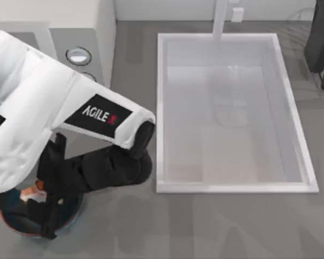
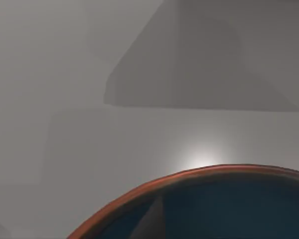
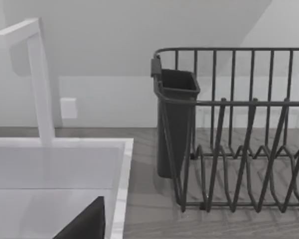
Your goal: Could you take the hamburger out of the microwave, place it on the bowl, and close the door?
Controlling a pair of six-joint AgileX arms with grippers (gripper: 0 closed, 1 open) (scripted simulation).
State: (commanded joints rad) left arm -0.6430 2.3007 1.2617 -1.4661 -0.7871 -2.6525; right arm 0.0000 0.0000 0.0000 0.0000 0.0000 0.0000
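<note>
Top view: hamburger (image 1: 33, 190) under left gripper (image 1: 48, 213) (over bowl (image 1: 13, 221)).

1. Our top view looks straight down on the counter, with the sink (image 1: 235, 113) at the centre.
2. Our left wrist view sits close over the bowl (image 2: 199, 174) rim at the near left.
3. Our right wrist view faces the far right, sharing the sink (image 3: 55, 164) and dish rack (image 3: 239, 129).

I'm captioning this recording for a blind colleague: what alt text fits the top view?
From above, the left arm reaches over the blue bowl at the table's lower left, with the hamburger showing beneath its pincer. The white microwave stands at upper left, and a white sink fills the middle.
</note>
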